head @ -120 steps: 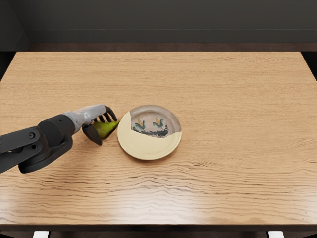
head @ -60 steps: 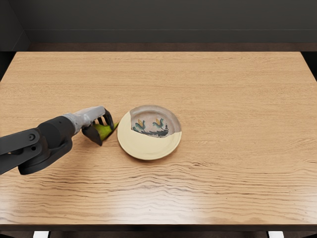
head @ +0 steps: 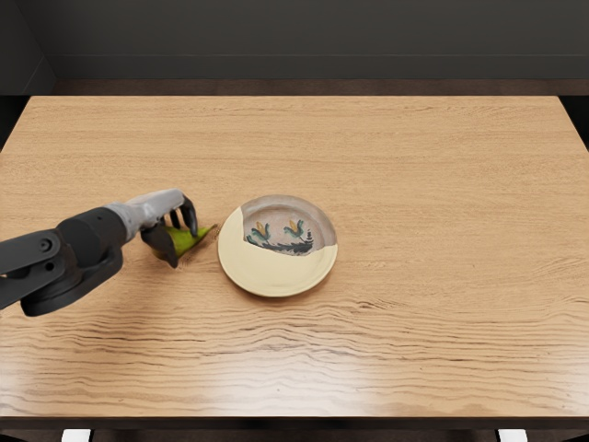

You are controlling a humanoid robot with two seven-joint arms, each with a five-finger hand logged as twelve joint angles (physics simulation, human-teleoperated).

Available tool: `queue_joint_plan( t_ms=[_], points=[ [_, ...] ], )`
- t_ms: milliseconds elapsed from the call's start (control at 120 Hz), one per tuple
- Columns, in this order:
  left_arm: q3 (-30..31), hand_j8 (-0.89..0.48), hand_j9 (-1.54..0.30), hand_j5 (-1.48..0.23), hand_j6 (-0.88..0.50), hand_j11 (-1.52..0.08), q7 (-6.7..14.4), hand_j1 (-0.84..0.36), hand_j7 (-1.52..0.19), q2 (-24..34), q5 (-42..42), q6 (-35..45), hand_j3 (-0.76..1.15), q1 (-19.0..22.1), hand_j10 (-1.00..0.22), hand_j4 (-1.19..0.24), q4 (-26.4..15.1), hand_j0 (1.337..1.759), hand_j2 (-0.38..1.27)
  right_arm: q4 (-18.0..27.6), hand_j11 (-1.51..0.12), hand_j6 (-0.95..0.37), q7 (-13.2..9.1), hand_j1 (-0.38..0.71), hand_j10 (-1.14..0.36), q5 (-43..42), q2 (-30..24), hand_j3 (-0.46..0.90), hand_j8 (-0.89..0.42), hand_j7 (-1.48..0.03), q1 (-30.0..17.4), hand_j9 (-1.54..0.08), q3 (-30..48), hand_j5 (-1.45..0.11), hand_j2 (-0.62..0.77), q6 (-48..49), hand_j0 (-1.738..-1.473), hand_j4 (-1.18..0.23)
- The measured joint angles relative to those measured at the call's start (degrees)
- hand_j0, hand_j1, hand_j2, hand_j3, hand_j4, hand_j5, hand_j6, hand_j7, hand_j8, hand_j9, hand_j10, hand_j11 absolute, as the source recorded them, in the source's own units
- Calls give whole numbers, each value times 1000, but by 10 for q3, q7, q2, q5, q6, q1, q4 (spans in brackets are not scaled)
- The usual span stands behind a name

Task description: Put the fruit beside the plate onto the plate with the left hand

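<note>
A green pear (head: 195,238) lies just left of the plate (head: 267,273), its narrow tip pointing at the rim. The plate is cream-coloured with a painted bird pattern on its far half and holds nothing. My left hand (head: 179,234) comes in from the left edge on a dark arm. Its black fingers (head: 190,217) curl over the top of the pear and the thumb wraps under its near side, so most of the fruit is hidden. The pear sits a short gap away from the plate rim. No right arm shows.
The wooden table (head: 414,184) stretches wide on all sides of the plate. Its far edge meets a dark wall, and its front edge runs along the bottom of the view.
The left hand has closed tighter on the pear and drawn back to the left with it, widening the gap to the plate. The plate has not moved.
</note>
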Motion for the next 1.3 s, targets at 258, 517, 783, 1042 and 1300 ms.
queue_joint_plan(
  t_ms=[258, 517, 783, 1042, 1300],
  points=[
    [-5, -367, -1019, -1062, -436, -1012, 0, -365, -1037, 16, -6, -1, 0, -20, -495, -742, 0, 1655, 549, 0, 0, 0, 0, -349, 0, 0, 0, 0, 0, 0, 0, 0, 0, 0, 0, 0, -1658, 0],
    [-24, -368, -1026, -1062, -517, -1017, 0, -390, -1053, 16, -16, -8, 0, -34, -508, -747, -1, 1656, 569, 0, 0, 0, 0, -349, 0, 0, 0, 0, 0, 0, 0, 0, 0, 0, 0, 0, -1658, 0],
    [-44, -379, -1034, -1065, -659, -1027, -1, -413, -1063, 16, -33, -18, 0, -46, -525, -754, -2, 1656, 602, 0, 0, 0, 0, -349, 0, 0, 0, 0, 0, 0, 0, 0, 0, 0, 0, 0, -1658, 0],
    [-57, -373, -1043, -1076, -727, -1037, -1, -411, -1076, 13, -49, -24, 0, -62, -522, -757, -6, 1656, 605, 0, 0, 0, 0, -349, 0, 0, 0, 0, 0, 0, 0, 0, 0, 0, 0, 0, -1658, 0],
    [-72, -367, -1046, -1078, -748, -1040, -1, -407, -1079, -14, -65, -33, 0, -66, -515, -758, -13, 1656, 585, 0, 0, 0, 0, -349, 0, 0, 0, 0, 0, 0, 0, 0, 0, 0, 0, 0, -1658, 0]
  ],
)
